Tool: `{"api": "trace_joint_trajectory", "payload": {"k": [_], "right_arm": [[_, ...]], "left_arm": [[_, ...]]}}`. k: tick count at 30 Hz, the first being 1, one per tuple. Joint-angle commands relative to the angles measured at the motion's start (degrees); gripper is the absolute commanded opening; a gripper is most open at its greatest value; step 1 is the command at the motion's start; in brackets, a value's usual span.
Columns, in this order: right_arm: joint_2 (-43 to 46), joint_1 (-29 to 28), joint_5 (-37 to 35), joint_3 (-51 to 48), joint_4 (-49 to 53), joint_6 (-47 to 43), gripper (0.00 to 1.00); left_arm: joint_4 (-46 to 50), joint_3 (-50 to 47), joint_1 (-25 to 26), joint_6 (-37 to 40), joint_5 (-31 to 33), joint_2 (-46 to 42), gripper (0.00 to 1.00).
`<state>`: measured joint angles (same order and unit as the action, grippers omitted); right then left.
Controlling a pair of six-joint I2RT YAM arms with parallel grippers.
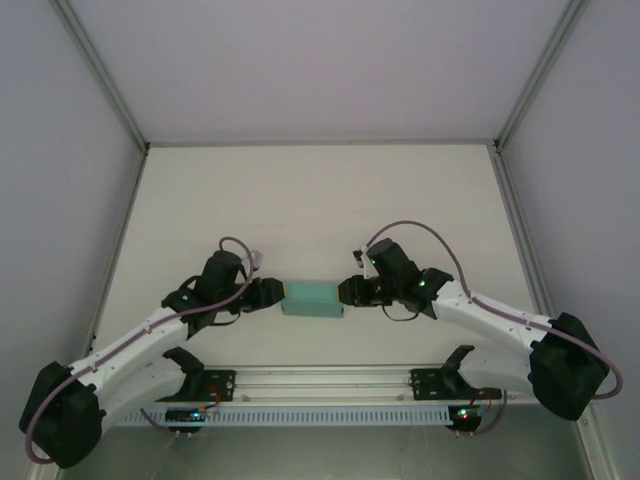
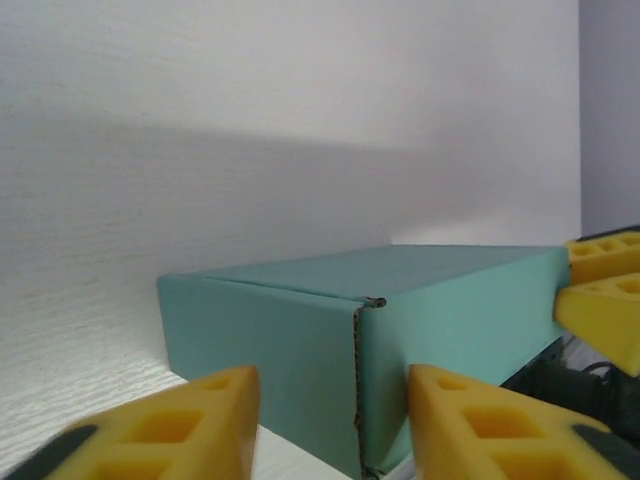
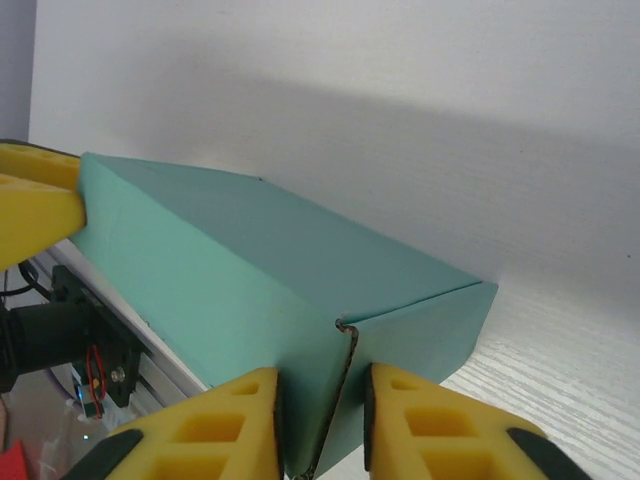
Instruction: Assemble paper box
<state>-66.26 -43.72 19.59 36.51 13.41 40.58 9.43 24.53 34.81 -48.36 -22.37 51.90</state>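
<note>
Paper box (image 1: 313, 297) is held above the counter (image 1: 320, 200), folded into shape, top closed. Left claw (image 2: 335, 415) part open astride one end corner, grip unclear. Right claw (image 3: 320, 415) nearly closed, pinching the opposite corner. Step, likely: squaring the ends. Next calls for an even squeeze without crushing the card.

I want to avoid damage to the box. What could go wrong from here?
1. The left gripper and the right gripper each straddle a corner of the box. Squeezing there may crush the card.
2. The seam at that corner shows a small gap; pressure may open it.
3. With the grippers at opposite ends, the box may twist or slip while held up.
</note>
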Motion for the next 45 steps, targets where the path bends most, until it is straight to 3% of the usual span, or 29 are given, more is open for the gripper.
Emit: {"api": "trace_joint_trajectory", "payload": {"k": [1, 5, 11, 18, 22, 23, 24, 26, 31, 33, 36, 39, 41, 45], "right_arm": [[-1.8, 1.1, -2.6, -4.4, 5.7, 0.7, 0.19], [-2.1, 2.0, -2.3, -5.8, 4.7, 0.8, 0.12], [-2.2, 4.8, -2.7, -8.9, 2.0, -2.0, 0.0], [-0.7, 6.5, 0.5, -14.1, -5.7, -14.2, 0.0], [-1.1, 6.5, -4.7, -13.6, -3.2, -23.5, 0.0], [-1.0, 6.0, -6.4, -14.2, -3.8, -24.3, 0.0], [-0.9, 6.0, -5.7, -15.0, -5.5, -24.7, 0.0], [-0.1, 5.4, -5.9, -14.6, -6.0, -25.0, 0.0], [2.8, -0.7, -17.0, -15.5, -6.8, -26.1, 0.0], [3.4, -0.7, -16.5, -15.8, -6.6, -26.1, 0.01], [4.4, -0.8, -15.8, -14.2, -5.8, -26.0, 0.11], [6.1, -0.6, -13.1, -10.3, -1.6, -23.4, 0.27], [7.3, -0.5, -13.1, -7.2, -0.1, -23.4, 0.46], [8.8, -0.2, -11.4, -1.8, 1.2, -23.4, 0.68]], "left_arm": [[0.8, -1.7, -0.6, 0.9, -0.7, 2.3, 0.25], [0.8, -1.7, -0.5, 1.1, -1.8, 4.1, 0.0], [-2.4, -3.7, -0.6, 1.3, -1.1, 4.1, 0.0], [0.3, -4.3, -0.5, 5.0, -0.1, 5.6, 0.0], [2.8, -3.0, -0.5, 6.6, 0.9, 8.1, 0.01], [3.5, -2.4, -0.5, 7.1, 1.0, 8.6, 0.15], [3.9, -2.1, -0.5, 7.4, 1.0, 9.0, 0.2], [4.2, -1.7, -0.4, 7.8, 0.9, 9.7, 0.23], [3.8, -1.6, 0.1, 8.0, 0.5, 10.3, 0.34], [3.7, -1.4, 0.2, 8.2, 0.5, 10.2, 0.36], [4.1, 0.0, 0.2, 8.8, 0.3, 10.1, 0.46], [4.7, 2.9, 0.3, 9.9, 0.7, 9.6, 0.57], [4.8, 5.3, 0.5, 10.7, 1.3, 9.2, 0.68], [6.5, 10.4, 0.5, 12.6, 3.8, 8.8, 0.89]]}}
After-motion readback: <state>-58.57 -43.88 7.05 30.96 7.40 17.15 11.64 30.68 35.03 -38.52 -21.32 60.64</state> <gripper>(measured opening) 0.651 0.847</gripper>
